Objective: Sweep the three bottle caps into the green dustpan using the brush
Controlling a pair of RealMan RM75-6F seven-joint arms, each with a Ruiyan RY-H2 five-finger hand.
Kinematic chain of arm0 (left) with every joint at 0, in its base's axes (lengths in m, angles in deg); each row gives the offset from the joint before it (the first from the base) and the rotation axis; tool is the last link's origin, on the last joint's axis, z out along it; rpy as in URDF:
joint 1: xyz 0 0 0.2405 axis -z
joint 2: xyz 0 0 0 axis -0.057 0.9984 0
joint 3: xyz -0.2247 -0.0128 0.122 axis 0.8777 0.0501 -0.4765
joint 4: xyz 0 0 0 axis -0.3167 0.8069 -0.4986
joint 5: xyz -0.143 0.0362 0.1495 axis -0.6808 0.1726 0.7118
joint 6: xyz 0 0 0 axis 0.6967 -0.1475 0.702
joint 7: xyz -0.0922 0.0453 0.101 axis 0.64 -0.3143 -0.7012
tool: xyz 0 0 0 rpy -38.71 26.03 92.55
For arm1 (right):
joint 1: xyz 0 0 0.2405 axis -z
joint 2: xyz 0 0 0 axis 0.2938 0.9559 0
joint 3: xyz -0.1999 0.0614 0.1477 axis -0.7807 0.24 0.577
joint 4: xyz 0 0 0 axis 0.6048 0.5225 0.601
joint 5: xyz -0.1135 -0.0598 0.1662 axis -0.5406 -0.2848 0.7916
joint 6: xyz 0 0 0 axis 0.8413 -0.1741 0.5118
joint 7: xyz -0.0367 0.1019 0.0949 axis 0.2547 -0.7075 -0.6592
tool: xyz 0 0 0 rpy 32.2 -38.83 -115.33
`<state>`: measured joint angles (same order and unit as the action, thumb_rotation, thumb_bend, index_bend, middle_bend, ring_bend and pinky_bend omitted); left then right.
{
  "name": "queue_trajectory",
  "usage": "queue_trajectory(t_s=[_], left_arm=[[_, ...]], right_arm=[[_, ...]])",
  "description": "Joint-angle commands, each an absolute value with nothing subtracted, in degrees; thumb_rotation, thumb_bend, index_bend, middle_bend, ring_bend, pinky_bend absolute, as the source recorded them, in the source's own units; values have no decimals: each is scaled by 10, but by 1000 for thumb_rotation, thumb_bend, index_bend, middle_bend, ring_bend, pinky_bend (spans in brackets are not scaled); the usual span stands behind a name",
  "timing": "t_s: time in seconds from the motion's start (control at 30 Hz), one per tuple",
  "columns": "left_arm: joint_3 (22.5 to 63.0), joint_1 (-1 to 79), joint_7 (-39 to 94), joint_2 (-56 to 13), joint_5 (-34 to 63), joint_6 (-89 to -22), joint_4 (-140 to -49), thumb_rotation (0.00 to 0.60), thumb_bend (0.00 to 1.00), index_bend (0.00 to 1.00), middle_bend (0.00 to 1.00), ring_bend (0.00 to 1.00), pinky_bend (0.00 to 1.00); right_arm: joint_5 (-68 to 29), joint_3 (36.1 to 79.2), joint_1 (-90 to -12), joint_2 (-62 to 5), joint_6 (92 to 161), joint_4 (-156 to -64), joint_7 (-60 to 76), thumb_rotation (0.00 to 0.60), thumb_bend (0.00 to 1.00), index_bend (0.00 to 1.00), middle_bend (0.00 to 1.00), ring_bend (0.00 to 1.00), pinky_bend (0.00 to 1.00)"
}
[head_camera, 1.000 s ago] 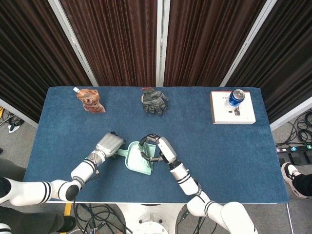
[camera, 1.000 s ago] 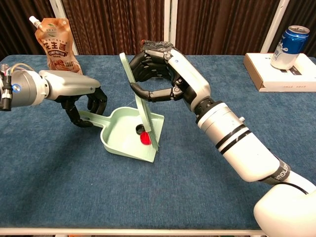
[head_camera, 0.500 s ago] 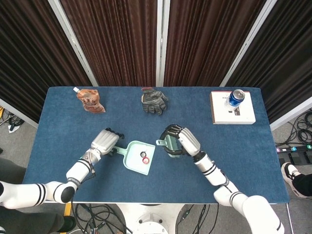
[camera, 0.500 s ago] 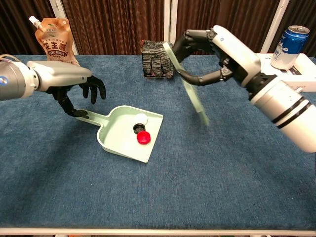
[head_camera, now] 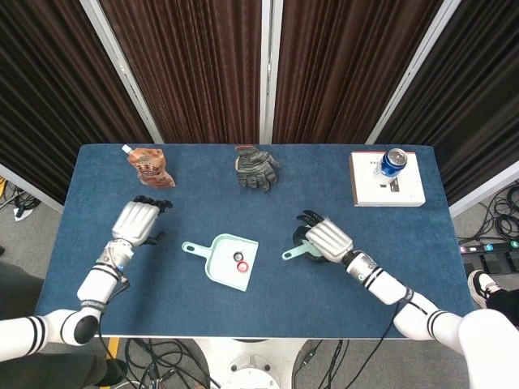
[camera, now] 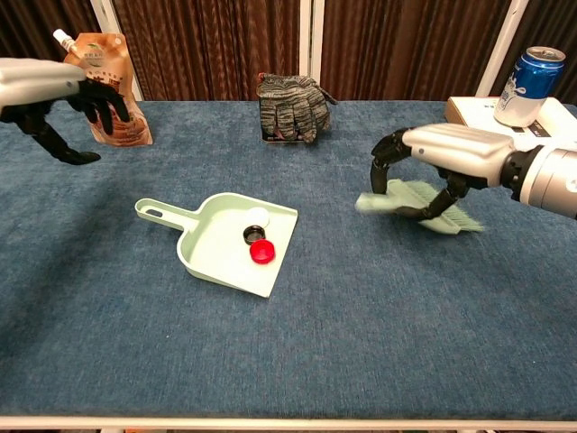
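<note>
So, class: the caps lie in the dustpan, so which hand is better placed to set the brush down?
The right hand: it grips the brush low over the table. The left hand holds nothing, beyond the dustpan.

A rectangular table covered in dark blue felt-like cloth carried everything. Near its middle lay a pale green plastic dustpan, flat on the cloth with its handle pointing toward the left edge. At the far left corner a brown printed snack pouch with a white spout lay on the cloth. A pair of grey knitted work gloves sat bunched at the middle of the far edge. At the far right corner a flat white cardboard box rested on the cloth, well apart from the dustpan.
</note>
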<state>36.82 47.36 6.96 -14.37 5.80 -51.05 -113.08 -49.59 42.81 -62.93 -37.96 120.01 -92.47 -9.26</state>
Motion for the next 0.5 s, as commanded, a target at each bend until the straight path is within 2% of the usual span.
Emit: queue_trajectory(t_s=[0.03, 0.13, 0.23, 0.33, 0.5], left_arm=[[370, 450, 87, -125, 71, -534, -1127, 600, 298, 240, 311, 246, 202], [368, 424, 112, -109, 83, -551, -1125, 600, 294, 240, 311, 245, 198], [363, 393, 134, -90, 100, -578, -1125, 600, 291, 241, 311, 245, 196], [354, 360, 146, -75, 122, -614, -1123, 600, 291, 253, 312, 245, 192], [336, 292, 169, -63, 152, -684, -1130, 600, 291, 260, 312, 245, 185]], right_arm=[[-441, 442, -624, -329, 1150, -1012, 9, 600, 319, 52, 169, 0, 0], [-425, 453, -604, -303, 1176, -1041, 22, 600, 302, 3, 145, 0, 0], [-414, 461, -572, -268, 1222, -1058, 19, 600, 303, 3, 169, 2, 4], [-398, 465, -530, -225, 1269, -1077, 8, 600, 321, 18, 208, 15, 51], [-372, 465, -447, -160, 1357, -1127, -14, 600, 327, 23, 222, 17, 63]])
